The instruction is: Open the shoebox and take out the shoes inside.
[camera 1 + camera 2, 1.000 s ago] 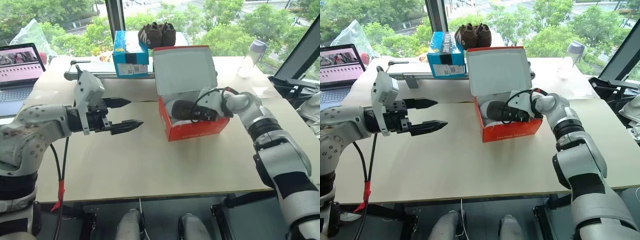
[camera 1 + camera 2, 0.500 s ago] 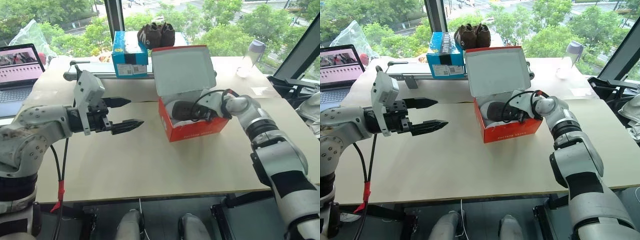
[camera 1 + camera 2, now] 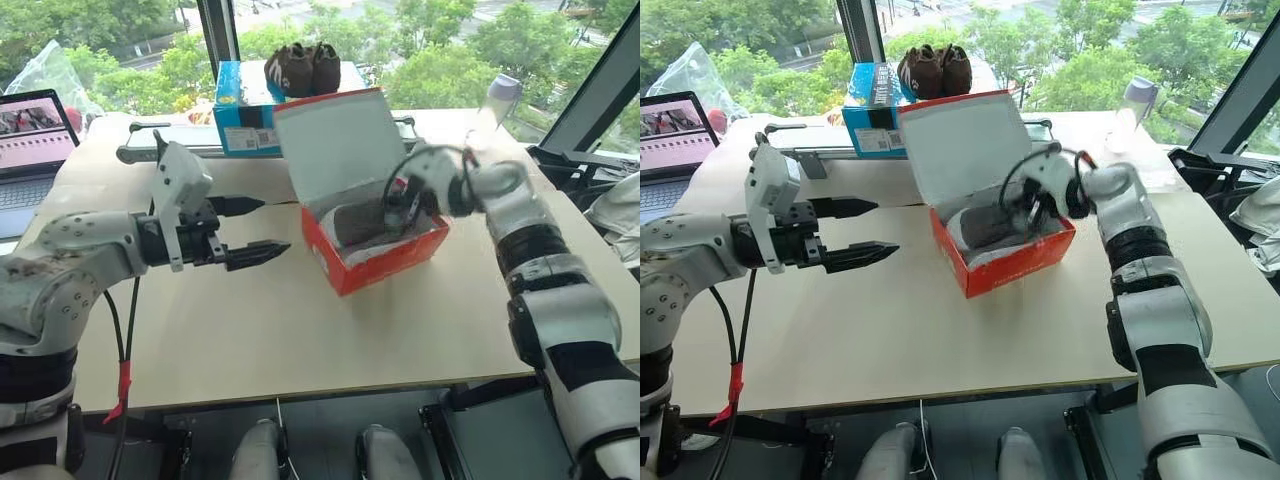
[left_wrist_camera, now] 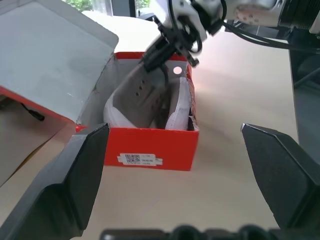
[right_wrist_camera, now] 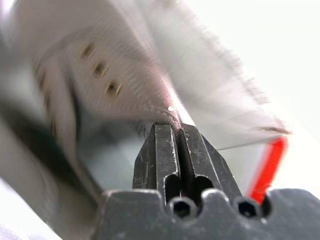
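Grey shoe (image 4: pixel 145 95) edge pinched in closed right claw (image 5: pixel 173 131).

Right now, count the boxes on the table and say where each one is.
2 that I can see: the open red shoebox mid-table, and a blue box behind it by the window, dark brown shoes on top. More may be hidden.

Both arms are built of rounded silver-grey shells joined by black segments. The left end effector (image 3: pixel 243 231) has two tapered black fingers under a boxy white housing, and a black cable with a red tape wrap hangs below that arm. The right end effector (image 5: pixel 172 131) shows scratched dark metal, hex screws, and looping black cable.
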